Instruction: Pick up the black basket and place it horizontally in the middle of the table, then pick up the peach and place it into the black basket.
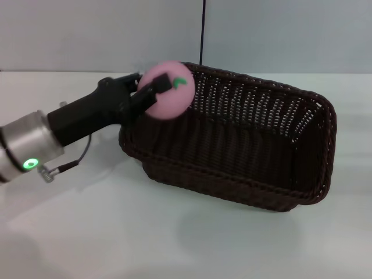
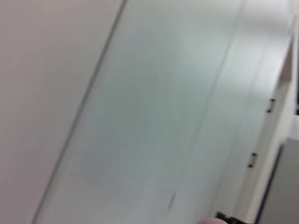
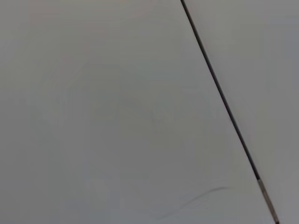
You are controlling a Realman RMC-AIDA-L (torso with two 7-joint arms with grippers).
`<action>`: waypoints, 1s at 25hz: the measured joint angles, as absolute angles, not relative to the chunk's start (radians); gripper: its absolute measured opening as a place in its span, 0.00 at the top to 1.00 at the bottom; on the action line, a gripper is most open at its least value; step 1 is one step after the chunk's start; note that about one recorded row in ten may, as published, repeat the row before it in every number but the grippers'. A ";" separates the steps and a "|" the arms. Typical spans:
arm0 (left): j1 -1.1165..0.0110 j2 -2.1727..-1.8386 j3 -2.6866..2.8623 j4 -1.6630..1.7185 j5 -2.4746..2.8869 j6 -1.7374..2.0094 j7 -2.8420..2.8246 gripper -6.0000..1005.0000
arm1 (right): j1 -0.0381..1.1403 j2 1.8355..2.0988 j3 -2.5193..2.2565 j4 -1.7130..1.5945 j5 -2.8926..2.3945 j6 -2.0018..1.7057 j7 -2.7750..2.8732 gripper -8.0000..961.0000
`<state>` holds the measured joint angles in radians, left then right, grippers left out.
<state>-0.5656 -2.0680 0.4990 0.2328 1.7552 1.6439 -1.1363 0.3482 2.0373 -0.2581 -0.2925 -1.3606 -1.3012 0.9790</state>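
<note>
Left gripper point(image 1: 156, 93), fingers clamped on small pink ball-shaped peach point(image 1: 168, 90), hangs above dark woven wicker basket's point(image 1: 232, 145) nine-o'clock rim, positioned for release inside.

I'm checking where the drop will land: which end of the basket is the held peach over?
The basket's left end, the one nearest the left gripper. The peach hangs over that end's rim; the right end has nothing above it.

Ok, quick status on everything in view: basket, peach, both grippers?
black basket: upright on the table, lying crosswise, nothing inside.
peach: off the table, gripped, over the basket's left rim.
left gripper: shut on the peach.
right gripper: not in view.
</note>
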 joint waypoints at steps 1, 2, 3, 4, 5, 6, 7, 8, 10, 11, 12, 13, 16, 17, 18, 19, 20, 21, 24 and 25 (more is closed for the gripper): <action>-0.576 -2.068 0.499 0.218 1.747 1.613 -1.136 0.78 | 0.347 2.038 -0.258 -0.291 -1.362 -1.302 0.979 0.55; -0.583 -2.069 0.499 0.202 1.732 1.590 -1.134 0.78 | 0.346 2.040 -0.259 -0.287 -1.363 -1.304 0.979 0.55; -0.583 -2.069 0.499 0.202 1.732 1.590 -1.134 0.79 | 0.346 2.040 -0.259 -0.287 -1.363 -1.304 0.979 0.55; -0.583 -2.069 0.499 0.197 1.723 1.584 -1.132 0.80 | 0.344 2.043 -0.259 -0.284 -1.364 -1.304 0.979 0.55; -0.581 -2.069 0.499 0.194 1.708 1.581 -1.130 0.81 | 0.344 2.043 -0.259 -0.284 -1.364 -1.304 0.979 0.55; -0.581 -2.069 0.499 0.194 1.708 1.581 -1.130 0.81 | 0.344 2.044 -0.259 -0.284 -1.364 -1.304 0.979 0.55; -0.577 -2.069 0.498 0.193 1.696 1.581 -1.129 0.82 | 0.343 2.048 -0.259 -0.283 -1.365 -1.304 0.975 0.55; -0.577 -2.069 0.498 0.193 1.696 1.581 -1.129 0.77 | 0.343 2.048 -0.259 -0.283 -1.365 -1.304 0.975 0.55; -0.562 -2.068 0.498 0.193 1.663 1.594 -1.126 0.68 | 0.343 2.049 -0.259 -0.283 -1.365 -1.304 0.971 0.55; -0.554 -2.067 0.498 0.192 1.653 1.601 -1.126 0.63 | 0.343 2.050 -0.259 -0.282 -1.365 -1.304 0.969 0.55; -0.545 -2.066 0.498 0.192 1.642 1.613 -1.126 0.59 | 0.344 2.050 -0.259 -0.281 -1.365 -1.304 0.968 0.55; -0.545 -2.066 0.498 0.192 1.642 1.613 -1.126 0.54 | 0.345 2.051 -0.260 -0.280 -1.365 -1.303 0.968 0.55; -0.534 -2.065 0.498 0.192 1.634 1.625 -1.126 0.40 | 0.352 2.051 -0.261 -0.275 -1.365 -1.299 0.964 0.55; -0.533 -2.065 0.499 0.192 1.634 1.626 -1.126 0.34 | 0.355 2.051 -0.261 -0.272 -1.366 -1.298 0.959 0.55; -0.533 -2.065 0.499 0.192 1.634 1.626 -1.126 0.28 | 0.355 2.051 -0.261 -0.272 -1.366 -1.298 0.959 0.55; -0.521 -2.065 0.498 0.192 1.624 1.641 -1.126 0.23 | 0.356 2.051 -0.261 -0.272 -1.366 -1.298 0.957 0.55; -0.516 -2.065 0.498 0.192 1.615 1.647 -1.124 0.17 | 0.357 2.052 -0.261 -0.271 -1.366 -1.298 0.956 0.55; -0.511 -2.065 0.498 0.192 1.610 1.651 -1.122 0.17 | 0.358 2.052 -0.261 -0.271 -1.366 -1.298 0.956 0.55; -0.469 -2.064 0.488 0.192 1.548 1.681 -1.077 0.17 | 0.357 2.054 -0.257 -0.270 -1.364 -1.298 0.956 0.55; -0.453 -2.064 0.482 0.192 1.524 1.692 -1.053 0.17 | 0.357 2.054 -0.257 -0.270 -1.364 -1.298 0.956 0.55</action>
<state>-0.4527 -2.0643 0.4821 0.1916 1.5241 1.6916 -1.0530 0.3570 2.0544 -0.2572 -0.2701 -1.3640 -1.2981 0.9556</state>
